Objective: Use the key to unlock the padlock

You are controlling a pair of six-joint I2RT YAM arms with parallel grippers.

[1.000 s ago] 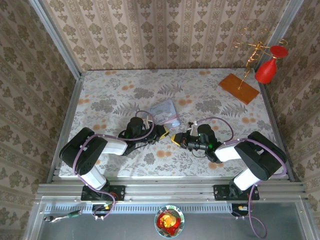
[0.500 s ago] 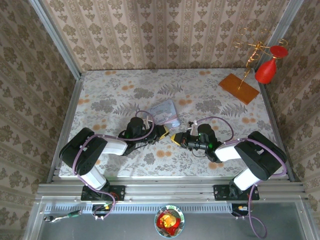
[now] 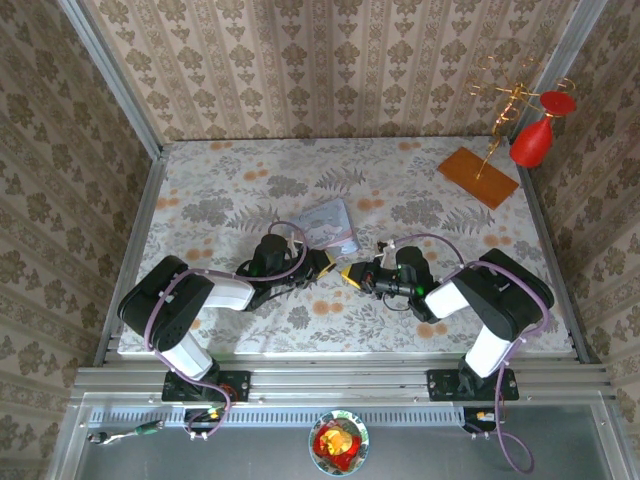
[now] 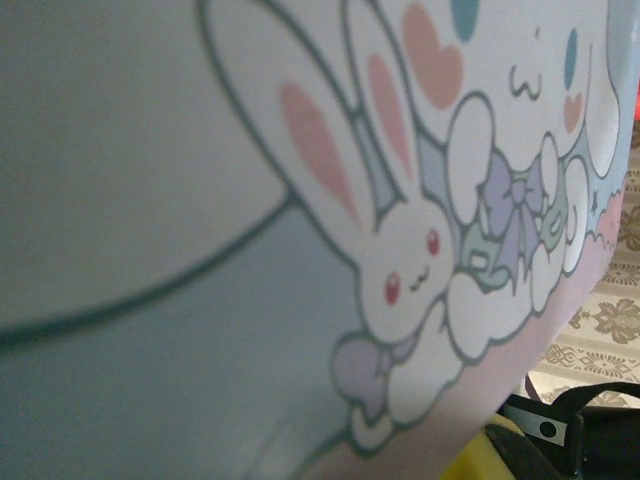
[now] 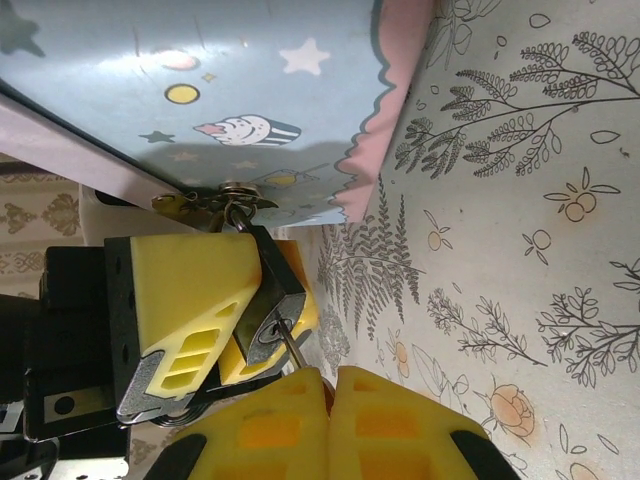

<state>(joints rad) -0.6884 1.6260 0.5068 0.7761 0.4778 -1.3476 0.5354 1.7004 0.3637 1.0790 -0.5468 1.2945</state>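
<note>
The small dark padlock (image 5: 275, 290) hangs by its shackle from the hasp of the pale blue cartoon tin (image 5: 200, 90). The left gripper's yellow fingers (image 5: 190, 290) clamp it from both sides. The thin key (image 5: 293, 350) sticks out of the keyhole in the padlock's bottom face, its head pinched in my shut right gripper (image 5: 333, 400). From above, the left gripper (image 3: 328, 262) and the right gripper (image 3: 352, 273) meet tip to tip just in front of the tin (image 3: 330, 225). The tin's bunny print (image 4: 400, 270) is close up in the left wrist view.
A brown board (image 3: 477, 177) with a thin gold stand sits at the back right, next to a red bulb-shaped object (image 3: 535, 140). The floral tabletop (image 3: 220, 180) has patterned walls on three sides. A bit of the right gripper (image 4: 570, 435) shows beside the tin.
The right arm's elbow has swung in to the left while its gripper stays at the padlock. The left arm and the tin have not moved.
</note>
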